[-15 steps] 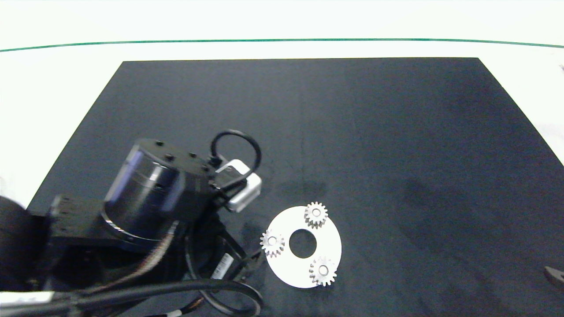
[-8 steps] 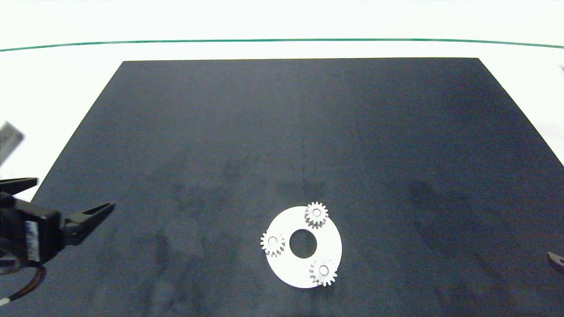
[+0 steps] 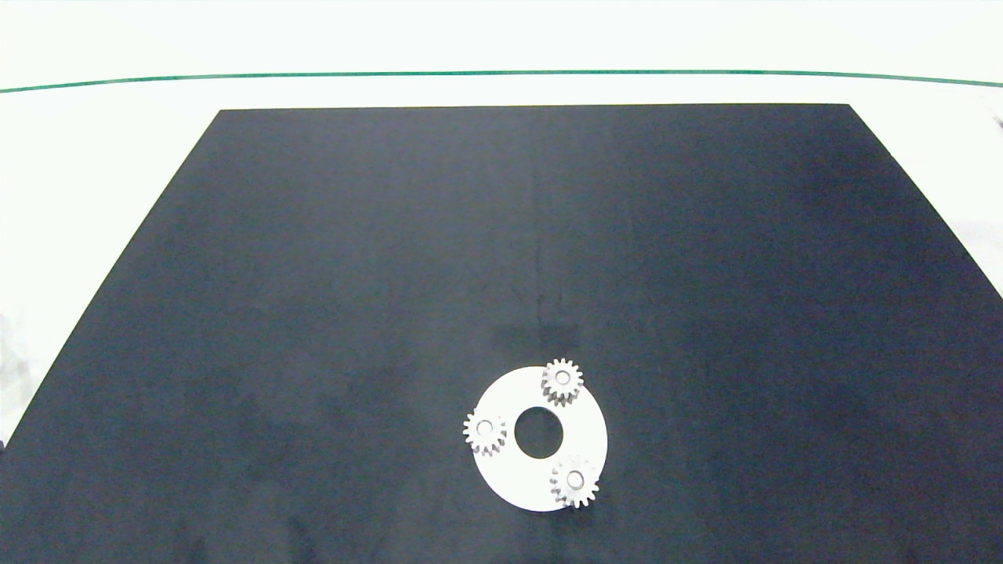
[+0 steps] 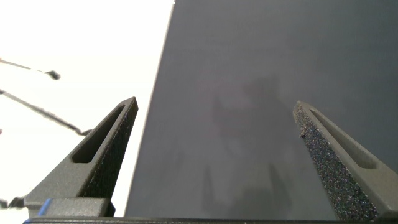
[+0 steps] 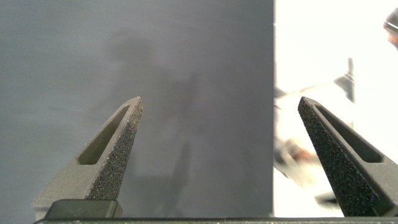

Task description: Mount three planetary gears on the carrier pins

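Sitting on disc [image 3: 541, 470]: three planetary gears [image 3: 562, 381] | both tools spread, empty

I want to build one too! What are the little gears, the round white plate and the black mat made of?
The planetary gears look like silvery metal or pale plastic: greyish, slightly shiny teeth. The white disc looks like smooth plastic, flat and evenly white, though that is a guess. The black mat looks like matte rubber or foam; it shows no glare.
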